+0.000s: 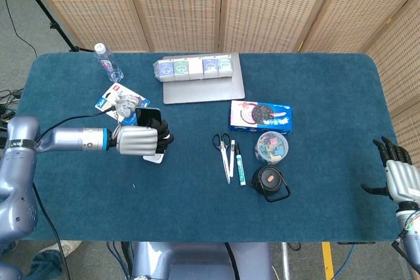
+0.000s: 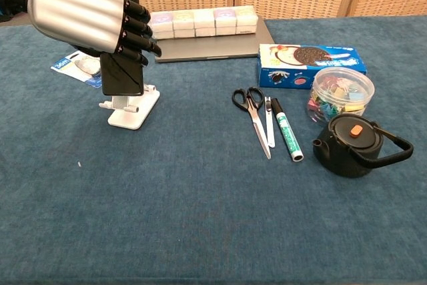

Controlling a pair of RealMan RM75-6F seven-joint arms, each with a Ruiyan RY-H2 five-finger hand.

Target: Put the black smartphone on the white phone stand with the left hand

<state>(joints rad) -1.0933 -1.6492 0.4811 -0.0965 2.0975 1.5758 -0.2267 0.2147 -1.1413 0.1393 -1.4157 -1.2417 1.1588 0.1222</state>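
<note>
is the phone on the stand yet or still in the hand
Still gripped by the left hand. The black smartphone stands upright against the white phone stand; cannot tell if seated.

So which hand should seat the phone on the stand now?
Left. The left hand already holds the phone right over the stand. The right hand sits off the table's far right edge, holding nothing.
</note>
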